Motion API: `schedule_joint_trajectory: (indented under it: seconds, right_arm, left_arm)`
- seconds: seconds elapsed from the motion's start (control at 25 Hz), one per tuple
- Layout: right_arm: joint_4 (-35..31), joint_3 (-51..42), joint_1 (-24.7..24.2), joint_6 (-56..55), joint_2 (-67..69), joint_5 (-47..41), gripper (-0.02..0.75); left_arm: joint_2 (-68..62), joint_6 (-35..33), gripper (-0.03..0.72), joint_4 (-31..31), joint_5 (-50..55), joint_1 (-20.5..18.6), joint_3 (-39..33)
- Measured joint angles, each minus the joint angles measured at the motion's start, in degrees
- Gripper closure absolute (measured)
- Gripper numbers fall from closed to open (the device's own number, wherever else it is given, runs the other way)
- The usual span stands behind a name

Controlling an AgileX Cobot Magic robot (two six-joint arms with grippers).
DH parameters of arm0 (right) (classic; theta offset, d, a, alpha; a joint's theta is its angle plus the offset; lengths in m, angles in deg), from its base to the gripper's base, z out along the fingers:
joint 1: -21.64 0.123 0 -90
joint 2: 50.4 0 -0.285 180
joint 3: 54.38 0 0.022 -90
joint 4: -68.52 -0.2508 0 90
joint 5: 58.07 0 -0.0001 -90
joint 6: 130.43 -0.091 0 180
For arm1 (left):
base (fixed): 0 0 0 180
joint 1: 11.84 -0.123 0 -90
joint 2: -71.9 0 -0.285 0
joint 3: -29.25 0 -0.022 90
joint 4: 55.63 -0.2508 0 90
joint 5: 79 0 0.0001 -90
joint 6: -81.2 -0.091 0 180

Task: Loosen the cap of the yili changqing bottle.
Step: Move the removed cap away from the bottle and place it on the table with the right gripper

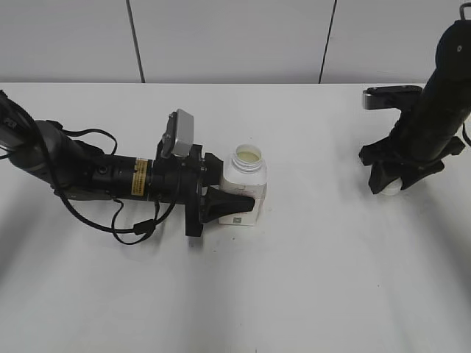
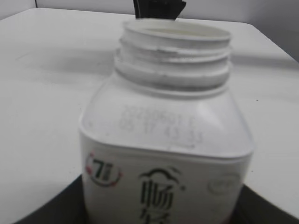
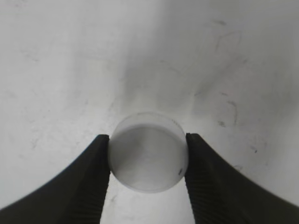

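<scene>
Right now my right gripper point(image 3: 148, 161) is pinched on the cap point(image 3: 148, 151) — a small round white disc, flat on top, with one black finger point(image 3: 91, 182) pressed to each side of its rim. Through my right wrist camera the cap sits squarely between the pads, with the scuffed white table point(image 3: 70, 56) below it. In the exterior view that same gripper point(image 1: 388, 180) points down at the right side of the table, the cap point(image 1: 391, 186) showing as a pale spot at its tip, low over the surface; whether it touches the table I cannot tell.

My left gripper point(image 1: 229, 198) lies nearly level on the left side, its fingers clasped around the lower body of the yili changqing bottle point(image 1: 243, 185). The bottle stands upright near the middle of the table, well apart from the cap, and its neck is open — the wide mouth shows a pale yellowish inside. My left wrist camera looks at the bottle point(image 2: 168, 154) from close by: bare screw threads ring the neck, a faint printed code runs across the shoulder, and the label below carries dark characters and a small round mark with red in it. Dark finger edges show at the bottom corners beside the bottle.

A black cable point(image 1: 125, 220) loops beside my left arm.
</scene>
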Motion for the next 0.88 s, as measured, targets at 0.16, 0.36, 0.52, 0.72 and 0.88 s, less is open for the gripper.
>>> schedule_joint_trajectory:
  seconds: [0.16,0.36,0.52,0.72,0.88]
  right_arm:
    - [0.00,0.00,0.00,-0.07,1.73,-0.68,0.348]
    - [-0.05,0.00,0.00,-0.07,2.26,-0.68,0.348]
    - [-0.05,0.00,0.00,-0.17,2.33,-0.68,0.349]
    - [-0.05,0.00,0.00,-0.17,3.46,-0.68,0.349]
    - [-0.05,0.00,0.00,-0.35,3.61,-0.68,0.349]
  left_arm:
    - [0.00,0.00,0.314,0.00,0.00,0.00,0.00]
    - [0.00,0.00,0.314,0.00,0.00,0.00,0.00]
    - [0.00,0.00,0.314,0.00,0.00,0.00,0.00]
    - [0.00,0.00,0.314,0.00,0.00,0.00,0.00]
    - [0.00,0.00,0.314,0.00,0.05,0.00,0.00]
